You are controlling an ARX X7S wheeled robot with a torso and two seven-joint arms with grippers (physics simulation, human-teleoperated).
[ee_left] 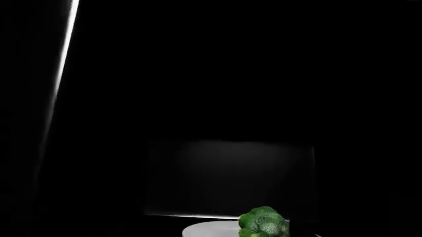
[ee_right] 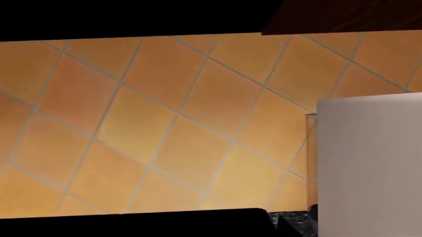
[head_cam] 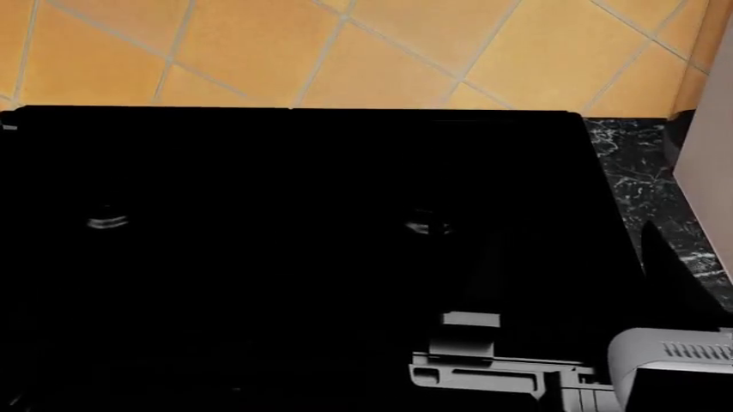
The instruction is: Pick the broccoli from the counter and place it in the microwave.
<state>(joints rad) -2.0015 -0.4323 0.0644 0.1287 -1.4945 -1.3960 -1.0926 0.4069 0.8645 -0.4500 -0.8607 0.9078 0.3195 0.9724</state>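
The broccoli (ee_left: 264, 223), a bumpy dark-green floret, shows at the edge of the left wrist view, over the rim of a white plate (ee_left: 207, 230). Around it is a dark enclosure with a faintly lit back panel (ee_left: 231, 177), apparently the inside of the microwave. My left gripper's fingers are lost in the dark, so I cannot tell whether they hold the broccoli or whether it rests on the plate. A strip of the marble counter (head_cam: 641, 172) shows at the right of the head view. My right gripper's fingers do not stand out against the black.
A large glossy black surface (head_cam: 298, 257) fills most of the head view below an orange tiled wall (head_cam: 343, 51). My right arm's white casing (head_cam: 675, 360) and grey bracket (head_cam: 469, 365) sit low at the right. A white box (ee_right: 369, 163) stands beside the counter.
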